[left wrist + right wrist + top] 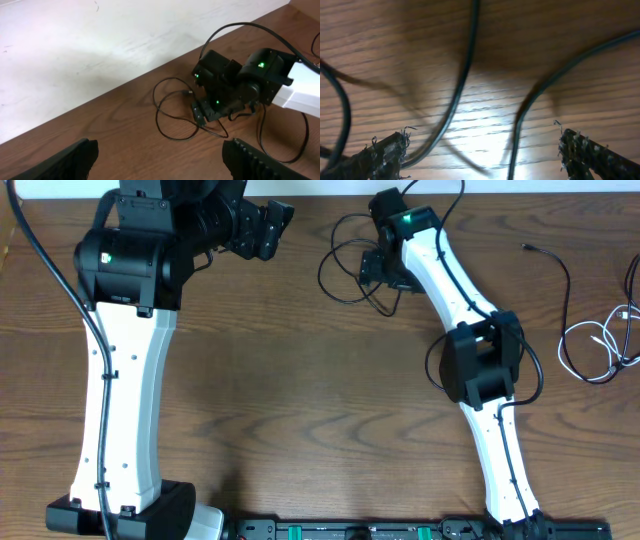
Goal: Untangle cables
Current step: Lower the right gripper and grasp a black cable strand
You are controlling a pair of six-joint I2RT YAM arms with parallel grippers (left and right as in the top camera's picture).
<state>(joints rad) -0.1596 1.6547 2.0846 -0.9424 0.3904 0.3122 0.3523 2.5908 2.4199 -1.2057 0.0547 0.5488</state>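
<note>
The black cable point(343, 272) lies in loose loops at the back of the table. My right gripper point(376, 272) is lowered over the loops' right side. In the right wrist view it point(487, 152) stands open close above the wood, and two strands of the black cable point(462, 85) run between its fingers without being pinched. The white cable point(600, 348) lies coiled at the far right, apart from the loops. My left gripper point(268, 227) hovers open and empty at the back left. From the left wrist view it point(160, 160) faces the black loops point(167, 117).
A thin black cord point(558, 268) runs from a small plug down toward the white coil at the right edge. A pale wall point(100, 45) borders the table's back edge. Both arm bases stand at the table's front edge.
</note>
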